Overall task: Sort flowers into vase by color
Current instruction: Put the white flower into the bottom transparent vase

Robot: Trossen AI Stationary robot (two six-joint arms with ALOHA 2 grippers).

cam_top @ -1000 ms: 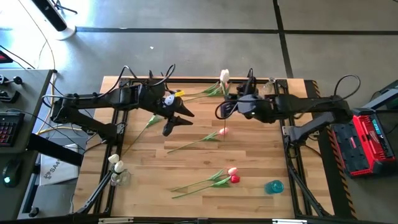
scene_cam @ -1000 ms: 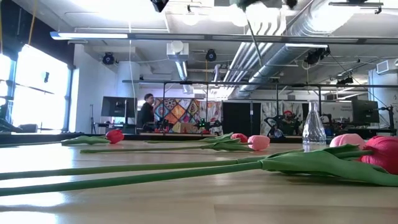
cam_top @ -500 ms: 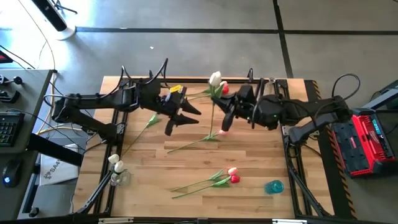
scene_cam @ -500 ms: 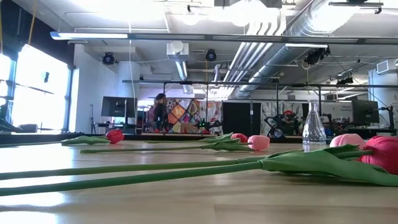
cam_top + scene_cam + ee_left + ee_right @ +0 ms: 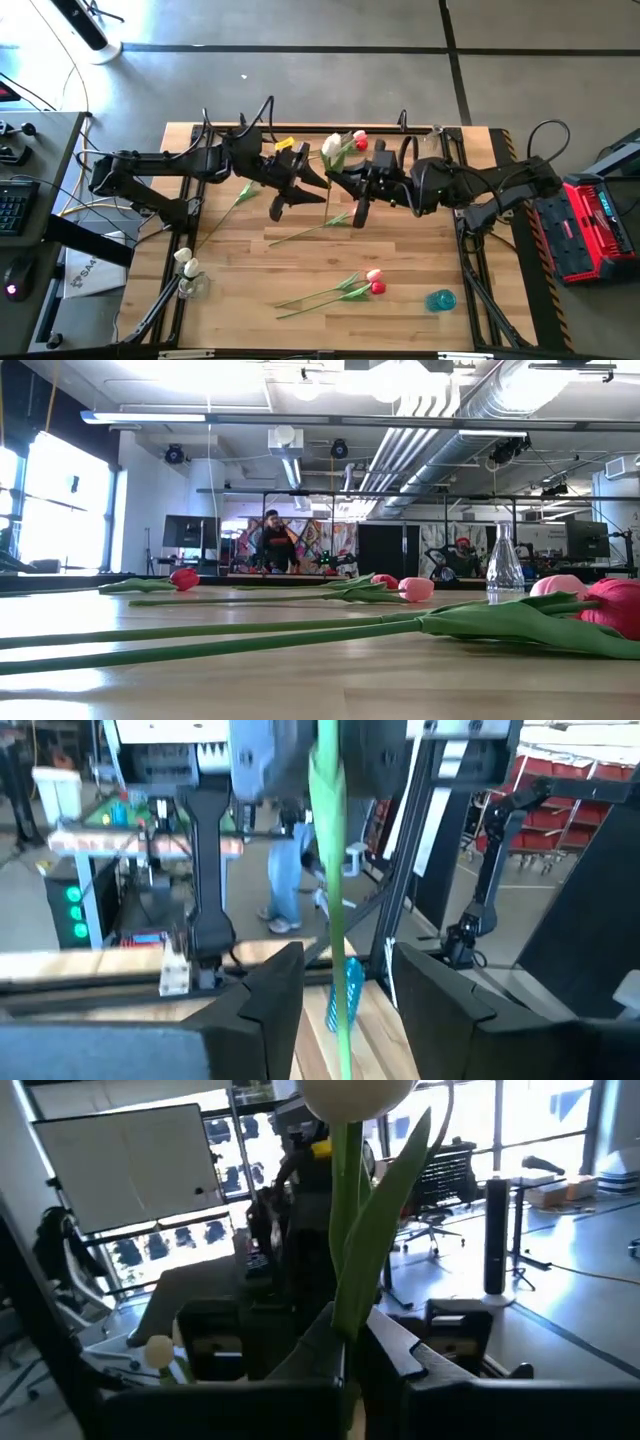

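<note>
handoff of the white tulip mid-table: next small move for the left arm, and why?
Probably close the left tool on the stem. The right tool is shut on the white tulip, holding it up over the table, and in the left wrist view the stem already runs between the left tool's open fingers.

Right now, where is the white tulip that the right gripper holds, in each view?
High view: white tulip, its head between the two arms, toward the far edge.
Low view: not in it.
Left wrist view: only its green stem, at the middle.
Right wrist view: head at the top.
Shared landmark: yellow tag, also in the right wrist view.
</note>
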